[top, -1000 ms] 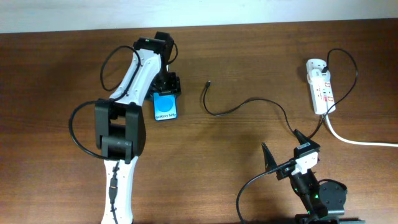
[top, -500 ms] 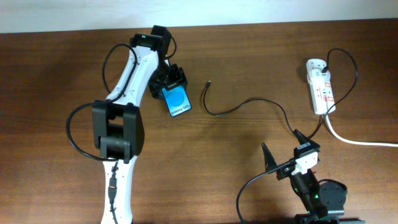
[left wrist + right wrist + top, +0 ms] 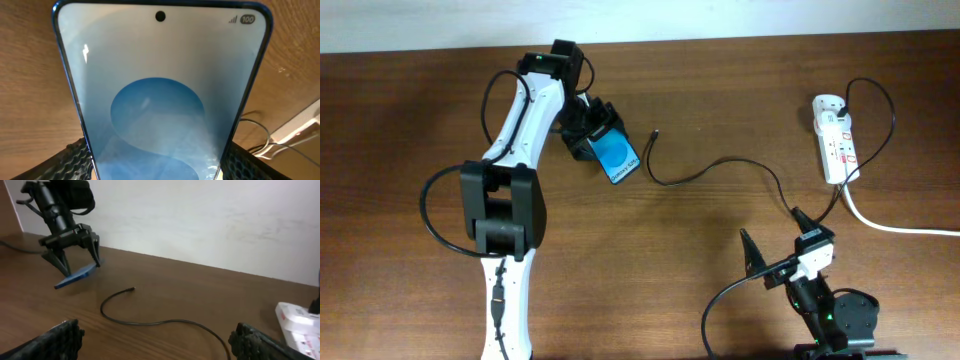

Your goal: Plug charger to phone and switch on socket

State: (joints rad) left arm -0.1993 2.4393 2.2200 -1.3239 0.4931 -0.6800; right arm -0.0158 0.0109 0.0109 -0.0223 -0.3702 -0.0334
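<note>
My left gripper (image 3: 592,128) is shut on the phone (image 3: 617,157), a black-edged smartphone with a bright blue screen, held tilted above the table. The phone fills the left wrist view (image 3: 160,95) between the two fingers. The charger (image 3: 710,170) is a thin black cable curving across the table; its plug tip (image 3: 654,133) lies just right of the phone, apart from it. The cable also shows in the right wrist view (image 3: 150,321). The socket (image 3: 834,138) is a white power strip with red markings at the far right. My right gripper (image 3: 775,245) is open and empty near the front edge.
A thick white cord (image 3: 895,226) runs from the socket off the right edge. A black plug (image 3: 845,108) sits in the socket's far end. A white wall (image 3: 200,215) borders the table's far side. The left arm's black cable (image 3: 445,210) loops left of the arm.
My left gripper has lifted the phone and carried it right toward the charger's plug tip, turning it at an angle. The right arm has not moved.
</note>
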